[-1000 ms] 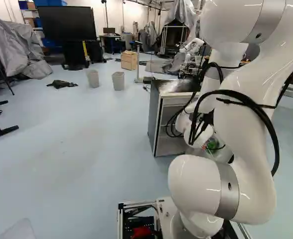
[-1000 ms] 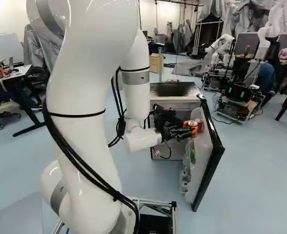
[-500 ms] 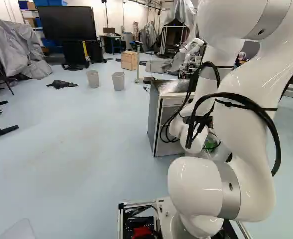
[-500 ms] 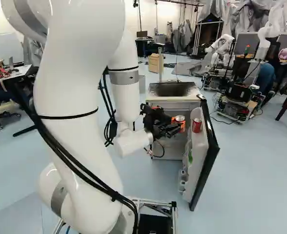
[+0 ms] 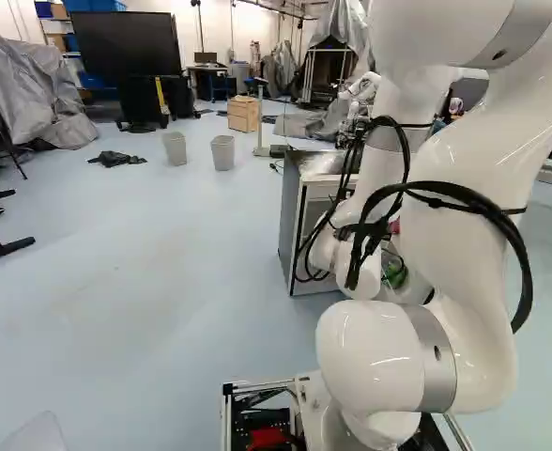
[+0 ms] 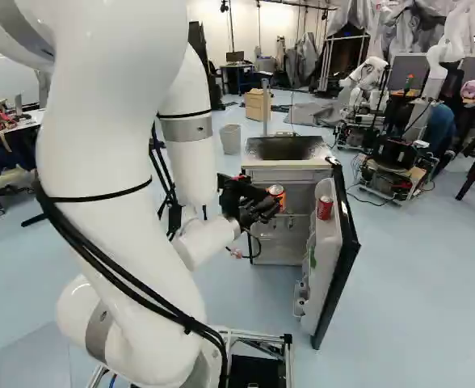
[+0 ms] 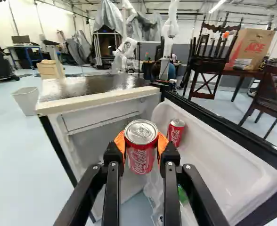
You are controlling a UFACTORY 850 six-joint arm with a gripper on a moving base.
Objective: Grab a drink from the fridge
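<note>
Red can (image 7: 141,160) – upright btwn gripper (image 6: 275,200) pads (image 7: 162,142) – nr open fridge door (image 6: 331,250).

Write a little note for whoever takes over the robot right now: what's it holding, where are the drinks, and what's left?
Gripper: closed on a red can, one finger on each side.
Drinks: that can is in the grip, by the open fridge; a second red can stands in the fridge door.
Done: fridge open, drink grabbed.
Left: probably just carrying it well away from the fridge; shutting the door would be a sensible extra.
</note>
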